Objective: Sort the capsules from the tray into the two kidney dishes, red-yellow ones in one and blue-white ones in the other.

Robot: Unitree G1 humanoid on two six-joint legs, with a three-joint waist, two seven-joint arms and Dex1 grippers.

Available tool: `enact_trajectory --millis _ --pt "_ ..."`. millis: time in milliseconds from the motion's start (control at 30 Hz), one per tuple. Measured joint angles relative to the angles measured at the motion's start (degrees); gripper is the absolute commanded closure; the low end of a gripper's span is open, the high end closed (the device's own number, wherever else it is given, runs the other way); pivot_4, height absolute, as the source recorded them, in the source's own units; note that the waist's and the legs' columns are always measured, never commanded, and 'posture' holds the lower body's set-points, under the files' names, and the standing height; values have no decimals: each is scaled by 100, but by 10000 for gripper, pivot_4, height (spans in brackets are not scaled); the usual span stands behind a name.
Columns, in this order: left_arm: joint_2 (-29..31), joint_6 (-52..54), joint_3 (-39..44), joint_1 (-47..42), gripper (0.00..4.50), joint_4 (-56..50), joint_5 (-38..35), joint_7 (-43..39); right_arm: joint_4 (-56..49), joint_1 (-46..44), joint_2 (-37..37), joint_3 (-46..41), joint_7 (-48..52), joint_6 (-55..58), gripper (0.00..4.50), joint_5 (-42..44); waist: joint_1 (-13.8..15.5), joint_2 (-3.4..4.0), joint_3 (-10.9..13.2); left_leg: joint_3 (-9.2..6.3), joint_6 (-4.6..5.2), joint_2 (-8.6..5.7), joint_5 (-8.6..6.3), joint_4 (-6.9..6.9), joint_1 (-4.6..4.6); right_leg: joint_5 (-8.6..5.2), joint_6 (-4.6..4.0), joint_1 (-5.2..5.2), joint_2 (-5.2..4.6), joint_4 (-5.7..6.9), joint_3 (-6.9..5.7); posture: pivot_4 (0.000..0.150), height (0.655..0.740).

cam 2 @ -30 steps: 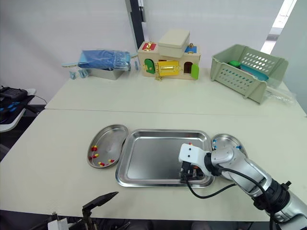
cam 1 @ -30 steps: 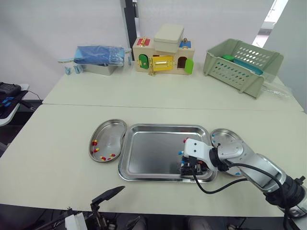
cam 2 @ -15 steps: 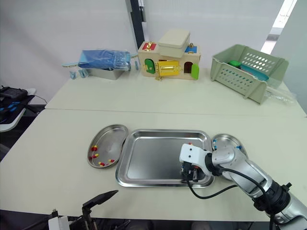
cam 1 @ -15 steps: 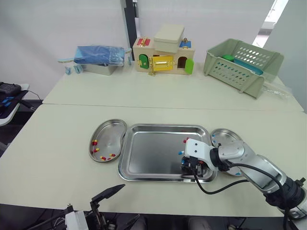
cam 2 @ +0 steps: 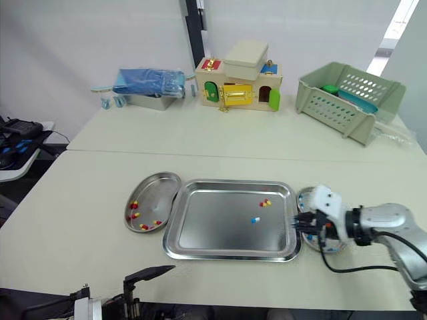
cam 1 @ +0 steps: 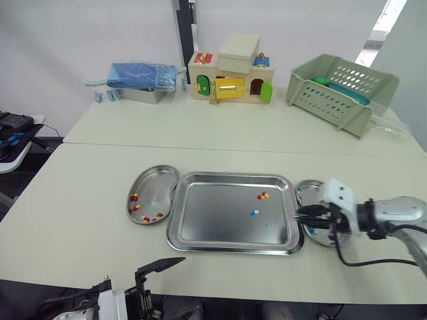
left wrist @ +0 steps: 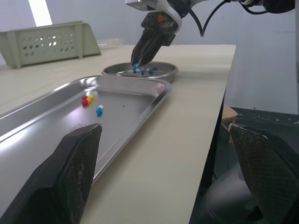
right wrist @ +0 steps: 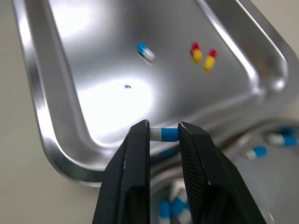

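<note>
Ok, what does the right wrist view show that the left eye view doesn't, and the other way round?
Right wrist view: a held blue-white capsule pinched in the right end effector. Left eye view: the left kidney dish with red-yellow capsules, the toy house and green basket behind. Both: the tray, its red-yellow pair and loose blue-white capsule, and the right kidney dish.

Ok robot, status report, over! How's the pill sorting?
Right gripper shut on blue-white capsule, over right kidney dish edge. Left gripper open, low. Tray holds two red-yellow capsules, one loose blue-white. Nothing in the way.
</note>
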Motion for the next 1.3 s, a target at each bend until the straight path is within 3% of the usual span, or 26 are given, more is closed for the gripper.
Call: enact_trajectory --millis 233,300,500,667,700,900,1000,1300 --pt "13 138 -35 -205 0 39 -83 -21 225 412 -128 -326 1 -312 38823 -106 -30 4 0 5 0 2 0 1 5 0 0 2 2 4 6 1500 7400" --pt "47 336 -71 -224 0 -142 -81 67 223 448 -128 -334 -1 -355 31739 -109 -20 2 1 3 0 2 0 1 5 0 0 2 2 5 6 1500 7400" --pt "230 928 -71 -348 0 -838 -83 440 217 537 -128 -385 -2 -368 17613 -108 -9 2 1 4 0 2 0 1 4 0 0 4 2 1 6 1500 7400" --pt "253 1254 -69 -355 0 -1109 -81 660 220 538 -128 -385 -2 -377 1840 -108 -7 2 1 5 0 2 0 1 4 0 0 4 2 0 6 1500 7400" --pt "253 1298 -69 -355 0 -1154 -79 683 224 537 -128 -385 -2 -378 311 -108 -7 1 1 4 0 2 0 1 4 0 0 4 2 0 6 1500 7400" --pt "253 1495 -60 -370 0 -1244 -73 845 300 534 -124 -434 20 -394 311 -62 -5 1 1 4 0 2 0 1 4 0 0 4 2 0 6 1500 7400" --pt "267 1760 96 -371 0 -1385 -79 1139 344 629 -118 -870 181 -481 311 189 5 1 3 3 0 2 0 1 3 0 0 4 2 0 5 1500 7400" --pt "845 2920 1719 -755 0 -1142 -444 1937 1301 1239 -124 -2092 765 -1063 311 436 -4 2 3 4 0 2 0 1 10 0 0 9 2 2 4 1500 7400"
